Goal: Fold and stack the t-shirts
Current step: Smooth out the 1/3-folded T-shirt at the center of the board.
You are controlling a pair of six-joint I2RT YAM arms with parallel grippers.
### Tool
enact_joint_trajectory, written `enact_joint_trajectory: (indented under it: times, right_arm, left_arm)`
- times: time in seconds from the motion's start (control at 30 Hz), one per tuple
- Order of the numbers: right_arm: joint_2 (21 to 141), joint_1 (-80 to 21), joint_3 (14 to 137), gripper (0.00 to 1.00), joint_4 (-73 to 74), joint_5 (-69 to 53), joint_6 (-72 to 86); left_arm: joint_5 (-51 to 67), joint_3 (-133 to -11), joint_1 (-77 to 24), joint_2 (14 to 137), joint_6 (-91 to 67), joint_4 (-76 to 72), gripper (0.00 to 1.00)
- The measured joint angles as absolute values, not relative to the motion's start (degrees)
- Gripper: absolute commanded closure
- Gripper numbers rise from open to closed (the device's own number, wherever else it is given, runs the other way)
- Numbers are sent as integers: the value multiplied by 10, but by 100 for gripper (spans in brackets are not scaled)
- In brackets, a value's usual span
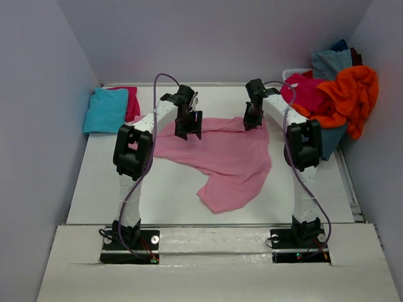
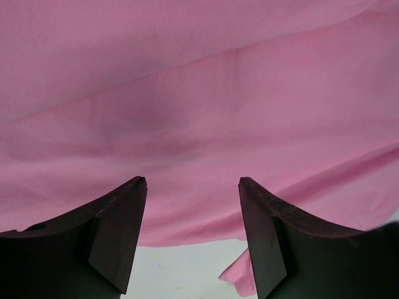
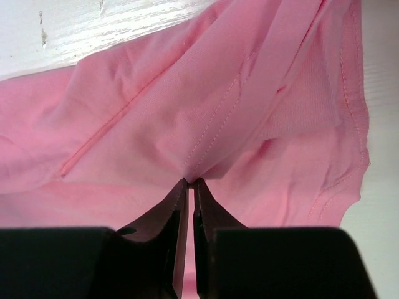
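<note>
White table [image 1: 113,189] between pale walls: the crumpled light pink cloth t-shirt [image 1: 220,157] is at the grasping step, with spreading and folding not yet begun.

It lies rumpled across the table's middle. The right gripper [image 3: 189,182], its fingers pressed together, pinches a small ridge of pink cloth beside a stitched seam at the shirt's far right part. The left gripper [image 2: 193,184] hangs spread wide just over the far middle part, with nothing between its fingers. A folded turquoise t-shirt [image 1: 106,110] rests at the far left corner, touching a magenta shirt [image 1: 131,100]. An orange shirt [image 1: 352,94] and a grey-blue shirt [image 1: 330,63] are heaped at the far right corner. The next move probably calls for the left gripper to drop and close on the cloth, so both grippers can lift and draw the shirt flat.
</note>
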State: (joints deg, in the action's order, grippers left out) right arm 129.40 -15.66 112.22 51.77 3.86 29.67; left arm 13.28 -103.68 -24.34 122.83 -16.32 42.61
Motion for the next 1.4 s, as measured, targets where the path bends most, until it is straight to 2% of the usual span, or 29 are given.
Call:
enact_joint_trajectory:
  times: [0.23,0.6,1.4]
  right_arm:
    - [1299,-157,1148,89,520,38,296]
    - [1299,-157,1161,82,524,43,293]
    - [1327,-157,1216,87,573,39,282]
  left_arm:
    - [133,-1035,-243,1228,-163,426,27]
    - [133,-1035,-243,1228,-163,426,27]
    - [131,-1035,-243,1228,-161,427,27]
